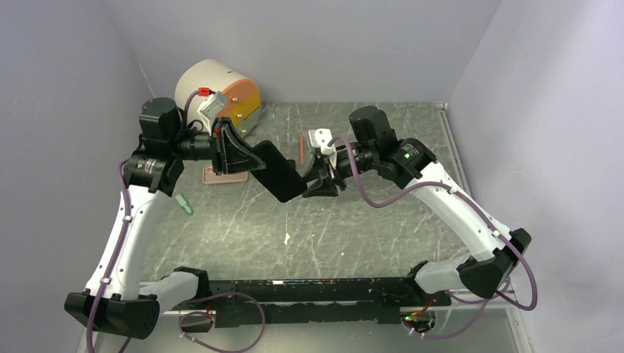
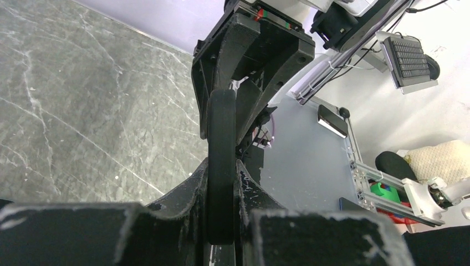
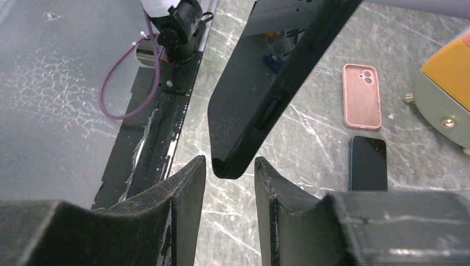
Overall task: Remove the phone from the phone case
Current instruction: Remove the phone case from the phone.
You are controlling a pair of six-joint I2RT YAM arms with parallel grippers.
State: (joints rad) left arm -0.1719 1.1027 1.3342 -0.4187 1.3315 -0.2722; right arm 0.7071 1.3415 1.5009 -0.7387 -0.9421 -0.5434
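A black phone in a black case (image 1: 276,173) hangs in the air over the table's middle, tilted. My left gripper (image 1: 237,153) is shut on its upper end; in the left wrist view the phone's thin edge (image 2: 221,144) is pinched between my fingers (image 2: 191,188). My right gripper (image 1: 318,182) is open at the phone's lower corner. In the right wrist view that corner (image 3: 260,105) dips between my two fingers (image 3: 185,191), with a gap on each side. I cannot tell case from phone.
An empty pink case (image 3: 362,95) and a bare black phone (image 3: 368,163) lie flat on the table; the pink case also shows under the left arm (image 1: 221,175). A white-and-orange drum (image 1: 217,92) stands at the back left. A red pen (image 1: 301,148) and a green piece (image 1: 184,204) lie nearby.
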